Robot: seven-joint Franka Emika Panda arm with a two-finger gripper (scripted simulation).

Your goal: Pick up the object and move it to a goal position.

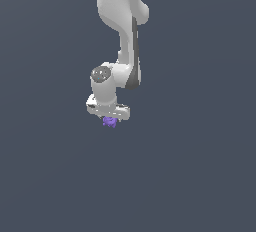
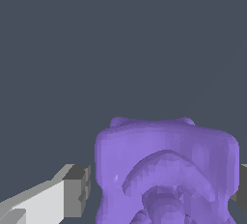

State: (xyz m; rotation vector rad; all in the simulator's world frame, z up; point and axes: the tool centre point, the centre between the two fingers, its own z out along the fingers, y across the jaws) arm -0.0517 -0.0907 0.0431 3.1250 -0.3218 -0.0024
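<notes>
Hanging from the white arm (image 1: pixel 122 36), the claw (image 1: pixel 109 118) is pointing straight down, and the object (image 1: pixel 110 122), a small purple knobbly lump, is sitting right at its tips, tucked just beneath the white hand and much narrower than it. From where I am standing the lump is showing only as a little purple blob poking out below the claw, against plain dark grey all around, and I cannot tell whether it is resting on anything.

Looking through the wrist view, the object (image 2: pixel 166 170) is filling the space between the two fingers. One grey-tipped finger (image 2: pixel 77 189) is standing just beside one flank of the lump, with a thin dark sliver showing between pad and purple; the other finger is peeking in only at the picture's edge, close against the opposite flank. So the claw is bracketing the lump on both sides, but whether it is actually pinching it or merely standing narrowly around it, I cannot tell
</notes>
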